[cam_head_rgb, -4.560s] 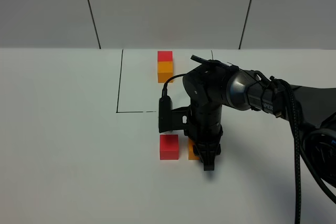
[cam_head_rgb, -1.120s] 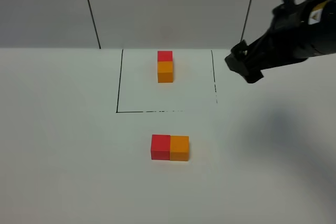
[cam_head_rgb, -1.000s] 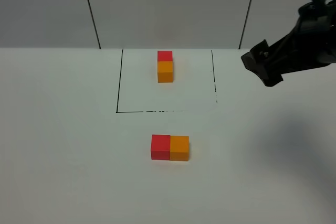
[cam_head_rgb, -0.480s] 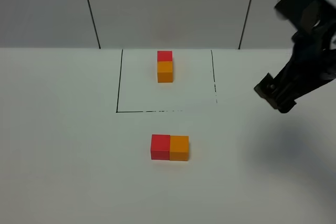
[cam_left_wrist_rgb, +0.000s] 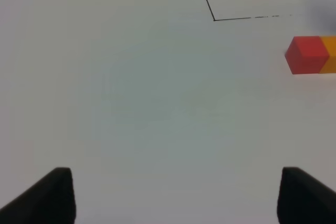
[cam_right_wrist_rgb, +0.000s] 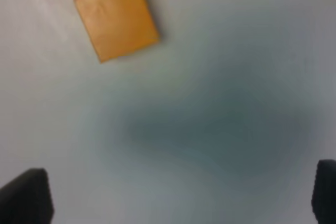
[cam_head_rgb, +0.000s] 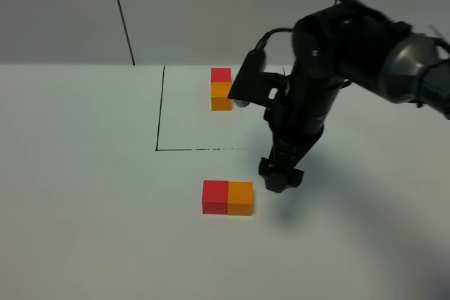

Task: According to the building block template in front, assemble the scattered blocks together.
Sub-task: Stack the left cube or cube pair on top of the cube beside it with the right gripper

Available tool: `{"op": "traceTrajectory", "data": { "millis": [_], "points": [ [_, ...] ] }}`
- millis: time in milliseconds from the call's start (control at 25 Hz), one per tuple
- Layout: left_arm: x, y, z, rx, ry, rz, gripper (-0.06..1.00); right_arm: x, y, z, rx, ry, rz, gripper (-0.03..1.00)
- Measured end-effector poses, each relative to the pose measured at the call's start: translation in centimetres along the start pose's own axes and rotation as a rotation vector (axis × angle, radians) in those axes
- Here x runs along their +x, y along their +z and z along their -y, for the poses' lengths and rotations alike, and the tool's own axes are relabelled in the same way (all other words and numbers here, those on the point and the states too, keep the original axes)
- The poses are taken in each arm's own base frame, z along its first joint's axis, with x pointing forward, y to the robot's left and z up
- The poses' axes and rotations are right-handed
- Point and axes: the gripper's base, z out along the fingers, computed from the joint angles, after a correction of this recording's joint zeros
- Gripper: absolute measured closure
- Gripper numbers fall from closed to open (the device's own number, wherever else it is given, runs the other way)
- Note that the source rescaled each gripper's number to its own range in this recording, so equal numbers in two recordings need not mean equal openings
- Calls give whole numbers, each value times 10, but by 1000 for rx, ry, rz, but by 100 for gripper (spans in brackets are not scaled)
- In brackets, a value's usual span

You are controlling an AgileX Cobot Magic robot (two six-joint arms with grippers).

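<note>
Exterior high shows the right claw (cam_head_rgb: 280, 178) still well up in the air, above and to the right of the orange block (cam_head_rgb: 240, 198), apparently not touching it. That orange block sits flush against the red block (cam_head_rgb: 215, 196), red on the left, orange on the right. Up in the black-line square (cam_head_rgb: 159, 110), the template (cam_head_rgb: 221, 89) has red behind orange, so the pair is joined, but it runs sideways where the template runs front to back. My read: the joining looks done, and only a turn of the pair could remain, if orientation counts. Right wrist view has fingertips at both lower corners, wide apart, nothing between them, orange block (cam_right_wrist_rgb: 116, 18) ahead. Left claw (cam_left_wrist_rgb: 176, 195) is spread as well, empty, well away from the red block (cam_left_wrist_rgb: 308, 54).
</note>
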Motion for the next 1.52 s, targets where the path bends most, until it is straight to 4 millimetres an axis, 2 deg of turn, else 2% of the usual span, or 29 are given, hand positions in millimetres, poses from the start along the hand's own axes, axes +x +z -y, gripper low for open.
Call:
{"op": "traceTrajectory", "data": {
  "millis": [160,360,520,640,760,1080,1520],
  "points": [
    [0,0,0,0,1,0,24,-24,30,4,-27,-32,-23,-3],
    [0,0,0,0,1,0,24,-40,58,-6,-41,-94,-24,-3],
    [0,0,0,0,1,0,24,-51,71,-15,-27,-128,-5,-3],
    [0,0,0,0,1,0,24,-60,71,-21,-2,-148,35,-3],
    [0,0,0,0,1,0,24,-65,75,-23,7,-162,49,-3],
    [0,0,0,0,1,0,24,-65,107,-33,-37,-182,-5,-3],
    [0,0,0,0,1,0,24,-65,126,-36,-59,-180,-30,-1]
  ]
}}
